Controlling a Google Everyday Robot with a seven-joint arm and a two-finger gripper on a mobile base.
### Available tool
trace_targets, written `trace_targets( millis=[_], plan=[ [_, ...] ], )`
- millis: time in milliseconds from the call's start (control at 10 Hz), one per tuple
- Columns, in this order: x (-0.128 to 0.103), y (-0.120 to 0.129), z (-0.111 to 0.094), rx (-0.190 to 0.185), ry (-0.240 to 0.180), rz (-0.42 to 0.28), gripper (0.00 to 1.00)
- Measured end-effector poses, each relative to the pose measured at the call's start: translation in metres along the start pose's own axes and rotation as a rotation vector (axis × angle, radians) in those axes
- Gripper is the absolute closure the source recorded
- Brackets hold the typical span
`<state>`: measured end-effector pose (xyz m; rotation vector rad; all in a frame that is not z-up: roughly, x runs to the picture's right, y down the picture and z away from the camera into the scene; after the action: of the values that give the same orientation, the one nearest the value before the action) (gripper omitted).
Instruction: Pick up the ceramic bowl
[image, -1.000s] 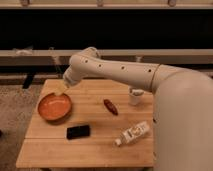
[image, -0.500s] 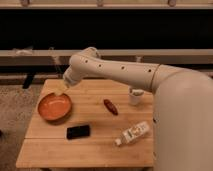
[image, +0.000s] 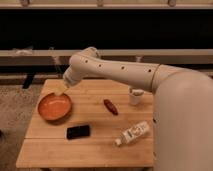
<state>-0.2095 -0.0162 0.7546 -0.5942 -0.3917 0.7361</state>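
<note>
**Hand poised above the bowl**

The round, shallow, glossy orange ceramic bowl with its darker rim sits upright near the left edge of the pale wooden slatted table. It stands apart from everything else there. That open ground probably explains the approach: the bulky white robot arm reaches in from the right, passes over the back of the table and bends down at the wrist. This brings the hand above the bowl without crossing the other objects.

The hand hangs over the bowl. Whether it touches the bowl, and whether it is apart or together, I cannot tell. A shallow bowl offers little to hold except its lip, so aiming at the rim rather than the middle looks like the sensible choice.

A flat black rectangular phone lies just in front of the bowl, near it but not touching. A small dark red oblong object rests towards the middle of the table. A small white cup stands upright further right, close under the arm. A white plastic bottle lies on its side near the front right.

The bowl rests flat on the table, so the lift has not begun.
</note>
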Motion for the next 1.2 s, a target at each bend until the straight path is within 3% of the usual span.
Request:
trace_targets(
  millis=[400,600,900,1200],
  plan=[
    [0.0,-0.004,0.002,-0.005,0.018,0.003,0.2],
    [0.002,-0.015,0.027,-0.025,0.086,0.014,0.2],
    [0.028,-0.038,0.085,-0.047,0.216,0.052,0.2],
    [0.037,-0.041,0.125,-0.065,0.316,0.063,0.2]
  ],
)
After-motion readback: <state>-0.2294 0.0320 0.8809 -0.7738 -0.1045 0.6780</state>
